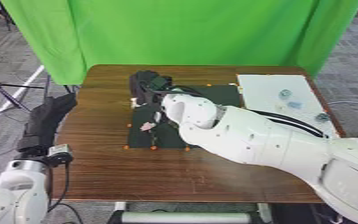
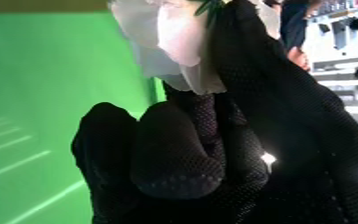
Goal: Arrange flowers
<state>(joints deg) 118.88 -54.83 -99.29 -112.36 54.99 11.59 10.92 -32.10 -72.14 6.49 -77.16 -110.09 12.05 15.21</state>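
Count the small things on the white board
4 on the white board: pale greenish one farthest back, pale blue one just nearer, small pale yellowish one beside it, darker one near the right edge. The right arm may hide more.

The wood-grained brown rectangular worktop (image 1: 95,170) has a smooth, faintly glossy finish. The draped green curtain (image 1: 193,30) is matt cloth. Black fabric-gloved fingers (image 2: 175,162) show a matt mesh weave, with raised dots. The white rounded arm casing (image 1: 260,140) looks like smooth, glossy plastic. The pale pink-and-white flower (image 2: 180,37) has thin, smooth, softly matt petals.
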